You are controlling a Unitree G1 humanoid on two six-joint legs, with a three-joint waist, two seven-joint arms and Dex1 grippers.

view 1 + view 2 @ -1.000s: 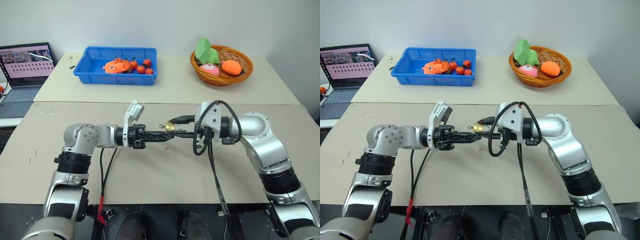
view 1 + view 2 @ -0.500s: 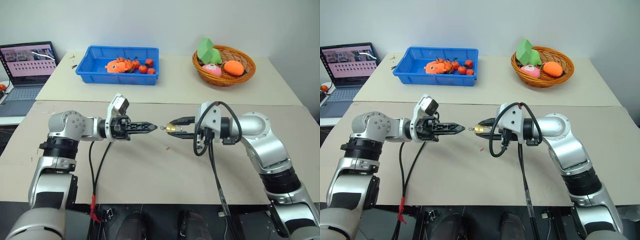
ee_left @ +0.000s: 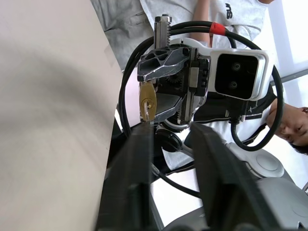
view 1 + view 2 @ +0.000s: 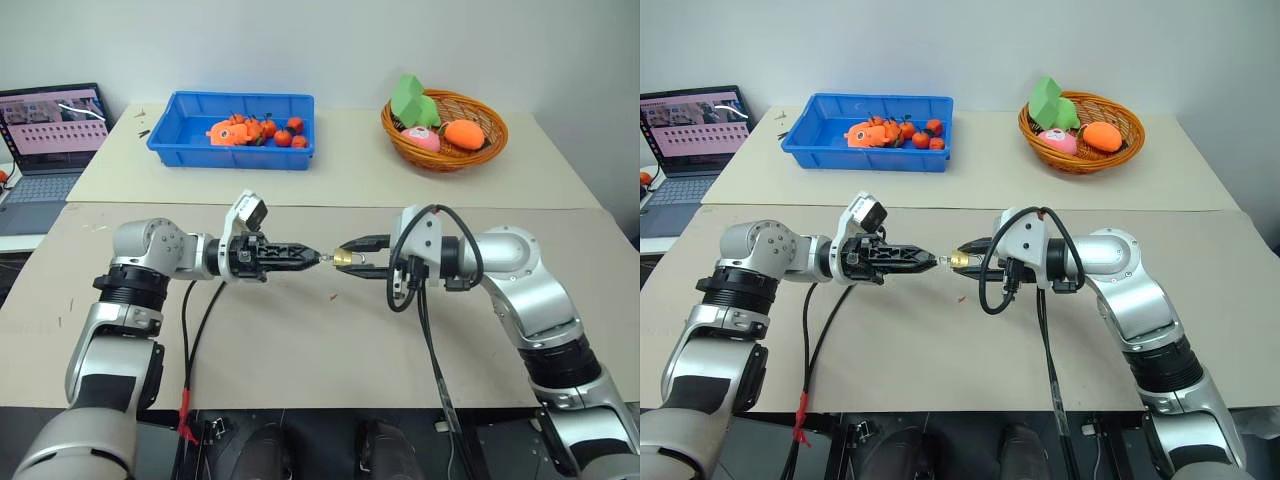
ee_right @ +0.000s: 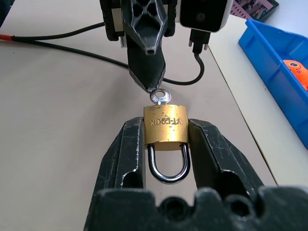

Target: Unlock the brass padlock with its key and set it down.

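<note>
Right end effector (image 5: 165,139) pinches one brass padlock (image 5: 165,128) with one key (image 5: 159,96) seated in it.

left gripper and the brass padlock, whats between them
The key, seated in the brass padlock held by the right gripper; the left gripper tip sits at its head, seen in the right wrist view.

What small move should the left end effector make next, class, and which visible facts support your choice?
Probably close the left end effector on the key head, then turn it. The right end effector clamps the brass padlock by its sides, shackle still seated. The key sits in the keyway with its round head sticking out, and the left fingertips are right at that head, seemingly parted.
</note>
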